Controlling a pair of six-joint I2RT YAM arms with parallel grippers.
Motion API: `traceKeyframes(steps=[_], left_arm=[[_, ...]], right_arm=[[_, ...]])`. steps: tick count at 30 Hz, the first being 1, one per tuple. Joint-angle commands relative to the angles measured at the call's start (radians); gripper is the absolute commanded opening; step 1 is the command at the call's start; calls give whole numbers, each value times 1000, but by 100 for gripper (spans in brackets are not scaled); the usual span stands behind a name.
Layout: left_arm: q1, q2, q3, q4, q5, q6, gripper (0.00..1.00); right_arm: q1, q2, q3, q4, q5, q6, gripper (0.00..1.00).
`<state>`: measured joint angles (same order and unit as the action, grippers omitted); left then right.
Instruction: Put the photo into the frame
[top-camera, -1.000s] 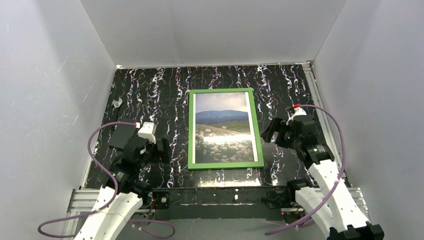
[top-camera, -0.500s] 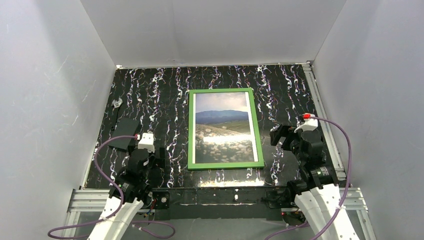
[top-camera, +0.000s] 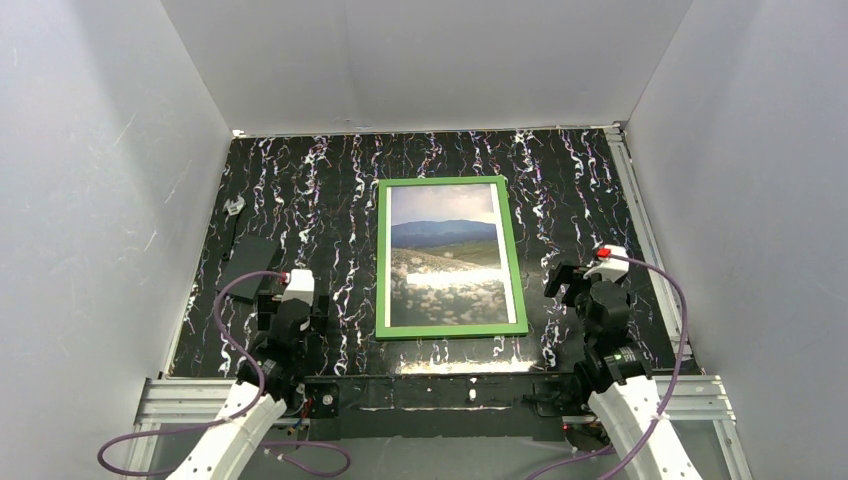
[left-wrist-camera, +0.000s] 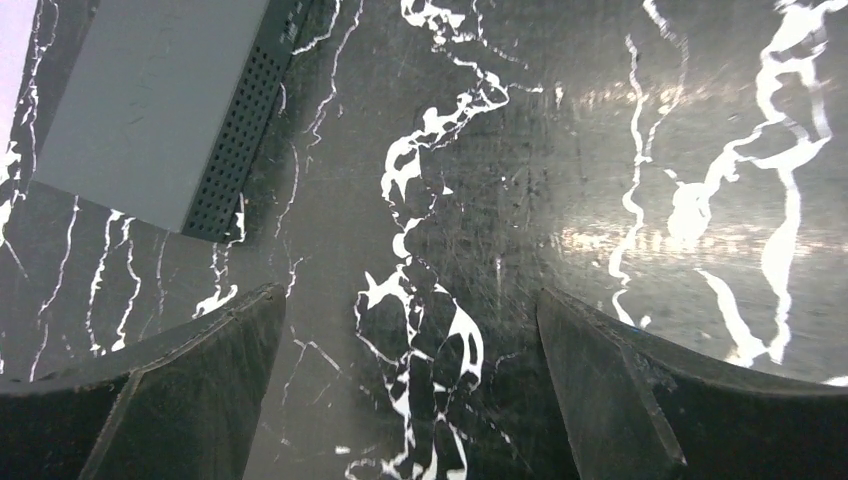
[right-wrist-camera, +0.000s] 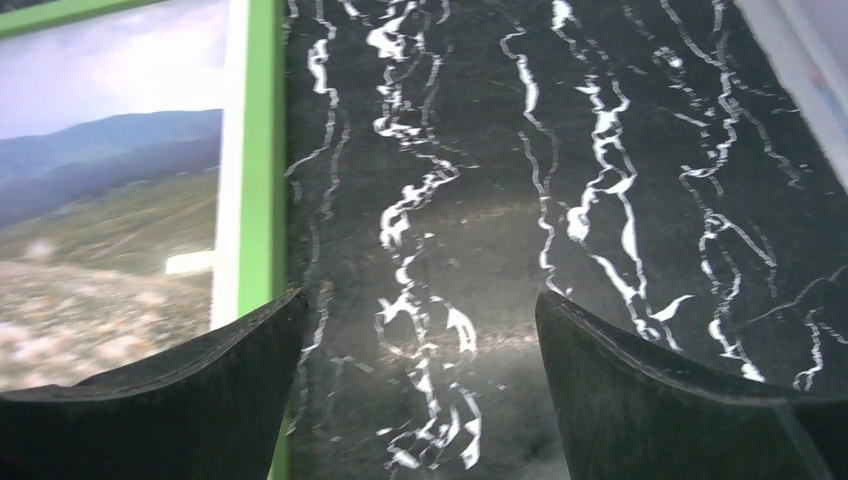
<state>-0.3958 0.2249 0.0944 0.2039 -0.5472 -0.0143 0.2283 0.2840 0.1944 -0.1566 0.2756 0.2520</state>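
Black marbled table (top-camera: 590, 190) carries the work. We find the green frame (top-camera: 450, 329) lying flat at its centre, with the photo (top-camera: 448, 255) seated inside, picture side up; we judge the task complete. A grey box (left-wrist-camera: 150, 110) lies by the left edge. Left gripper (left-wrist-camera: 408, 310) and right gripper (right-wrist-camera: 420, 310) hover towards the near edge, flanking the frame, jaws spread and empty, presumably to keep clear.
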Motion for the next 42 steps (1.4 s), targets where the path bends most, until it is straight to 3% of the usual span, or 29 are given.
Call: traceKeyframes(steps=[1,6,12,19,23,33,38,42], left_arm=[[5,81,-151,333,-71,112,98],[8,286,-208,567,-79,98,98],[29,623,-186,877,-35,182,98],[73,1086,-56,1191,6,229,98],[146,1286,10,1279,46,138,98],[198,1300,47,1169,128,84,98],[198,1309,57,1163,125,86,98],[199,1313,55,1175,125,89,98]], right_arm=[[-6,32,-89,300,141,-90,96],[-6,188,-184,617,161,-99,98],[-12,506,-120,862,163,-155,98],[-113,733,-26,955,-28,-137,98],[-154,819,51,911,-76,-120,98],[-190,940,201,753,-265,-180,94],[-202,902,143,833,-262,-208,95],[-233,921,53,1047,-283,-236,98]])
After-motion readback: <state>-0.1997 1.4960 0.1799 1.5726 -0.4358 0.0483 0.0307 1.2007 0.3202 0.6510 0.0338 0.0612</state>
